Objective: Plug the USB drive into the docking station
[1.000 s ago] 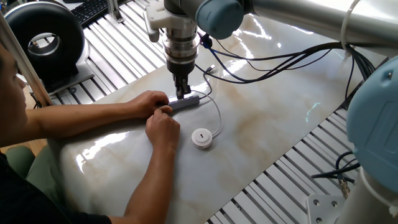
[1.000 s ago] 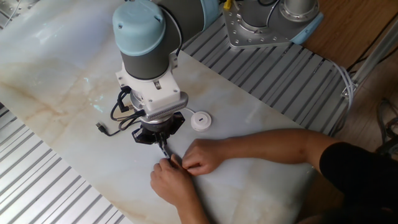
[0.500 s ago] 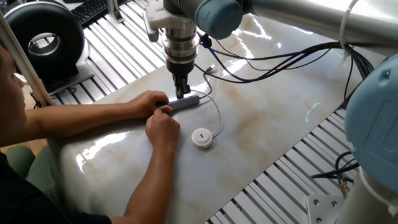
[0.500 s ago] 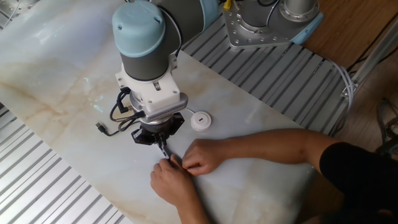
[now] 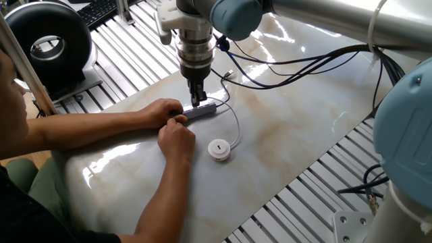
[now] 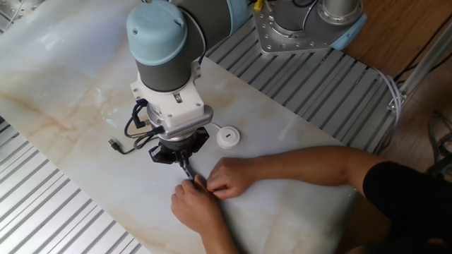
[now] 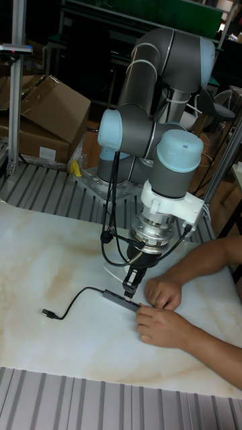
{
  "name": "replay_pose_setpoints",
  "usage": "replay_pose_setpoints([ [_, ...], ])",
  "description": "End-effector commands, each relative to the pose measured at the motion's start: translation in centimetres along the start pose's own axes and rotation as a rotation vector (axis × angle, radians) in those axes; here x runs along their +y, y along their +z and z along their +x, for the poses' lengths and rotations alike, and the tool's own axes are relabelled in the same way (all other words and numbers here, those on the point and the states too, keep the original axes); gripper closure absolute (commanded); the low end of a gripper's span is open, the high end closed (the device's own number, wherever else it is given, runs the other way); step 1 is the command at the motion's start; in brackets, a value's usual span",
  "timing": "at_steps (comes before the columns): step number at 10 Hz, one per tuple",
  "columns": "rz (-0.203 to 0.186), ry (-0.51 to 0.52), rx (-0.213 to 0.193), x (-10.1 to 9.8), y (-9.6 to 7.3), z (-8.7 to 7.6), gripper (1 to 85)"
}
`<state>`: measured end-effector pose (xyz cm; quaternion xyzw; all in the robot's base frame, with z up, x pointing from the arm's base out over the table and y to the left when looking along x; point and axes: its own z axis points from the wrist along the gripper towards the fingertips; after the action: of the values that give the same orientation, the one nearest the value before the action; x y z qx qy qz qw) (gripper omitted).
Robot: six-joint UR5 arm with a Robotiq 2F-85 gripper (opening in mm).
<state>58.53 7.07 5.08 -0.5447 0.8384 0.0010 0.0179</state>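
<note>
The USB drive, a white round puck (image 5: pixel 219 149) (image 6: pixel 227 137), lies on the marble table. Its thin white cable (image 5: pixel 237 125) loops up to my gripper (image 5: pixel 197 102) (image 6: pixel 186 168) (image 7: pixel 129 293). The fingers point straight down and stand close together, shut on the cable's small plug, which is mostly hidden between them. The tips sit right at the docking station (image 5: pixel 201 112) (image 7: pixel 121 299), a slim grey bar lying flat. A person's two hands (image 5: pixel 170 115) (image 7: pixel 160 293) hold one end of the bar. In the other fixed view the hands and my wrist hide part of the bar.
The docking station's black cable (image 7: pixel 75 296) trails left to a loose plug (image 7: pixel 48 313) (image 6: pixel 113 145). The person's forearms (image 6: pixel 296 166) reach across the near table. Black robot cables (image 5: pixel 290 64) hang over the marble behind my wrist. A black ring-shaped device (image 5: pixel 47 42) stands off the table's corner.
</note>
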Motion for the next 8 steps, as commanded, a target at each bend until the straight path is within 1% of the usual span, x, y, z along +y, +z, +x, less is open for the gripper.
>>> replay_pose_setpoints([
  [1, -0.005, 0.009, -0.012, 0.08, -0.06, -0.32, 84.3],
  [8, -0.003, 0.005, -0.007, 0.06, 0.21, -0.18, 84.3],
])
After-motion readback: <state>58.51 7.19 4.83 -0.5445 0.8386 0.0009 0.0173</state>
